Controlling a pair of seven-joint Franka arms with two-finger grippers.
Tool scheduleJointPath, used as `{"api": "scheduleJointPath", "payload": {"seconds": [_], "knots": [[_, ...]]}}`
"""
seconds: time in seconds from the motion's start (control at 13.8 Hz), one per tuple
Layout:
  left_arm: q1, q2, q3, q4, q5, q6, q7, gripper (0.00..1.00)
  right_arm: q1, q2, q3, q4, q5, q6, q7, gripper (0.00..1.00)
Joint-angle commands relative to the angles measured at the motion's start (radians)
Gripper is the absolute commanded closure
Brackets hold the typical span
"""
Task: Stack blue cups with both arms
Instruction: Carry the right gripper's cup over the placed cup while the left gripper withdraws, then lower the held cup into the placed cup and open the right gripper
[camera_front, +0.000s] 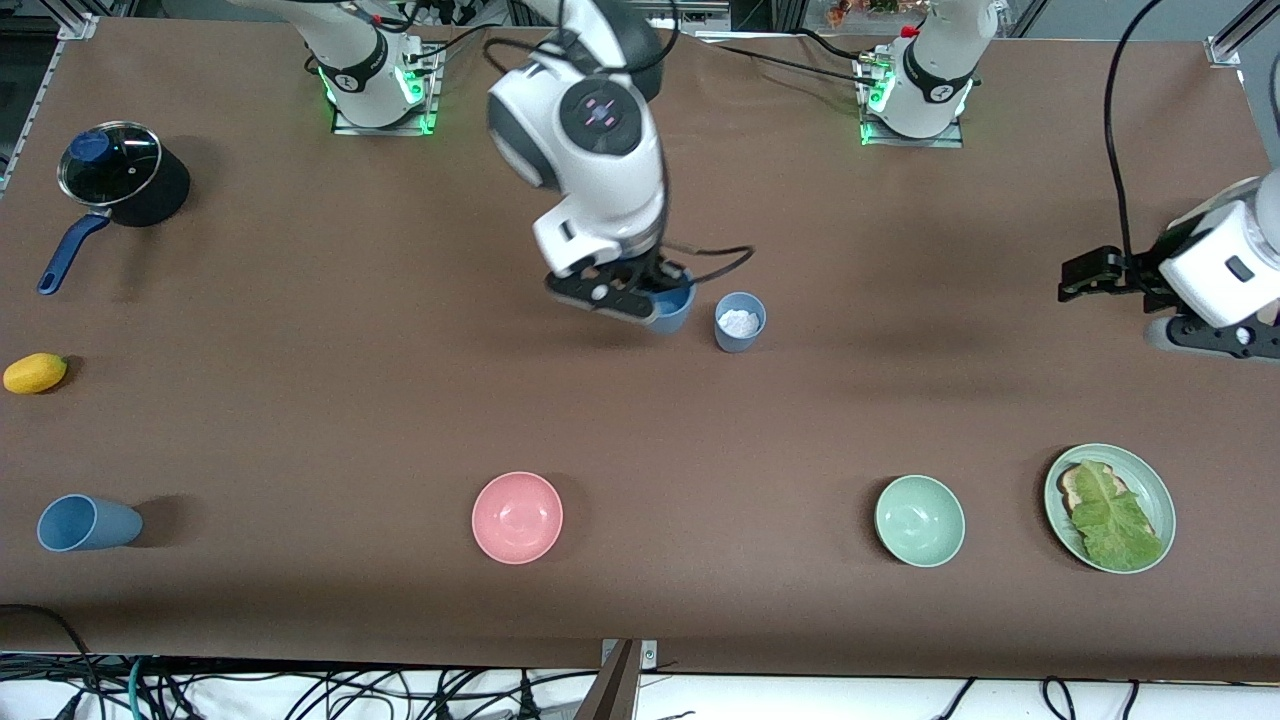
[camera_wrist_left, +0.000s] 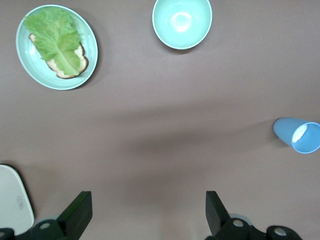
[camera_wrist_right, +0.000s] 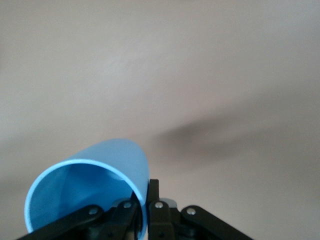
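My right gripper (camera_front: 655, 295) is shut on the rim of the brighter blue cup (camera_front: 672, 308), one finger inside and one outside the wall (camera_wrist_right: 145, 200). The cup (camera_wrist_right: 100, 175) is tilted in the grip, well above the table. Just beside it, toward the left arm's end, the duller grey-blue cup (camera_front: 740, 321) stands upright with something white inside; it also shows in the left wrist view (camera_wrist_left: 297, 136). Another blue cup (camera_front: 88, 523) lies on its side near the front edge at the right arm's end. My left gripper (camera_front: 1215, 340) waits open and empty (camera_wrist_left: 148, 200) above the table at the left arm's end.
A pink bowl (camera_front: 517, 517), a pale green bowl (camera_front: 919, 520) (camera_wrist_left: 182, 22) and a green plate (camera_front: 1150, 480) (camera_wrist_left: 25, 65) with toast and lettuce stand along the front. A lidded black pot (camera_front: 120, 180) and a yellow fruit (camera_front: 35, 372) are at the right arm's end.
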Motion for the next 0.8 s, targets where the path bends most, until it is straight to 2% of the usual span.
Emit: {"api": "scheduleJointPath", "payload": {"seconds": [0.0,0.14,0.22,0.36,0.51,0.72], "knots": [[-0.119,-0.077,0.173,-0.079,-0.068,0.066,0.028,0.00,0.102,0.066,-0.009,0.049,0.004,0.066,0.166,1.00],[-0.205,-0.148,0.259,-0.151,-0.080,0.111,0.024,0.00,0.171,0.107,-0.022,0.049,-0.041,0.106,0.252,1.00],[-0.223,-0.162,0.274,-0.168,-0.080,0.121,0.020,0.00,0.185,0.121,-0.024,0.049,-0.058,0.115,0.269,1.00],[-0.225,-0.183,0.276,-0.196,-0.082,0.126,0.025,0.00,0.176,0.124,-0.029,0.049,-0.062,0.115,0.253,1.00],[-0.225,-0.246,0.278,-0.283,-0.082,0.190,0.019,0.00,0.171,0.124,-0.039,0.055,-0.062,0.118,0.225,1.00],[-0.225,-0.249,0.288,-0.288,-0.082,0.189,0.025,0.00,0.171,0.137,-0.046,0.088,-0.062,0.121,0.225,1.00]]}}
